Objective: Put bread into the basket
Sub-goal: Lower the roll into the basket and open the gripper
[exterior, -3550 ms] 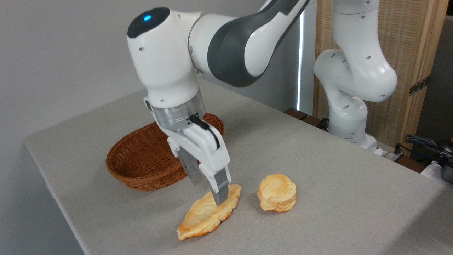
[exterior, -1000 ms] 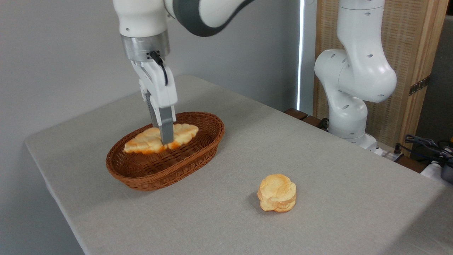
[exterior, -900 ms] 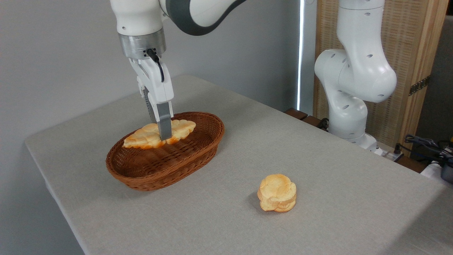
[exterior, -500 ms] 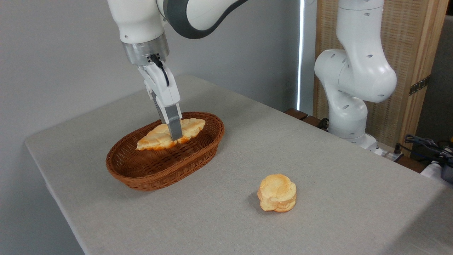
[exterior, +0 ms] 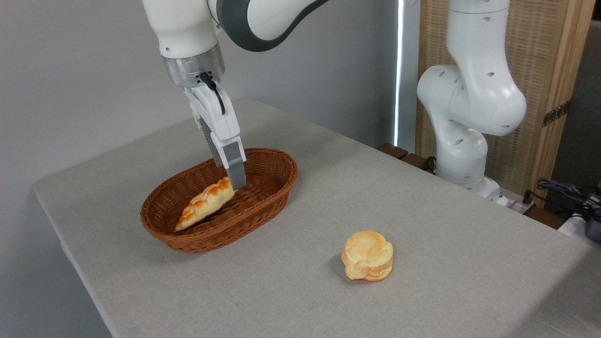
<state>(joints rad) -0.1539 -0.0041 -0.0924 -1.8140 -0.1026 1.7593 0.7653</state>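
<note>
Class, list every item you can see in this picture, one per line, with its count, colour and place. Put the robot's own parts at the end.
bread: one, golden-brown, tilted inside the basket, lower end near the front-left wall
basket: one, reddish-brown wicker, left of the table's middle
round bun: one, golden, on the cloth right of the basket
table: one, grey cloth cover
wooden screen: one, tan, back right
cables: dark, far right
robot arm: one, white and grey, base at the back right
hand: one, white with grey fingers, above the basket by the bread's upper end
</note>
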